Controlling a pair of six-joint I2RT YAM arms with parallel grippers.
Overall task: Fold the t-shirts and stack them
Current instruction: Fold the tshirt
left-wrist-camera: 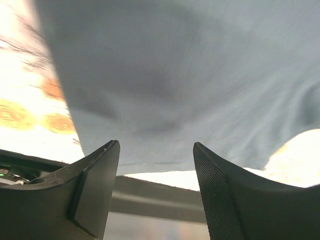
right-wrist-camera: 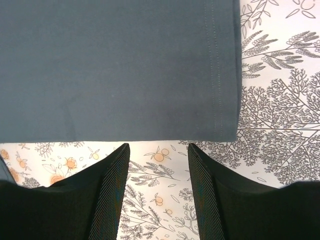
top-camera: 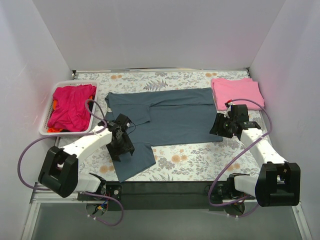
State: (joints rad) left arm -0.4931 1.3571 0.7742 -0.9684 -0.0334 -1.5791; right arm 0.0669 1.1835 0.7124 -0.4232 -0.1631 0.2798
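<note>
With the grey shirt (top-camera: 165,117) flat on the desk (top-camera: 195,160), its near right corner just ahead of my right fingers (right-wrist-camera: 112,200) and its near left cloth ahead of my left fingers (left-wrist-camera: 95,190), both pairs apart and empty, I'd slide each low onto the edge, pinch firmly, then lift evenly.
</note>
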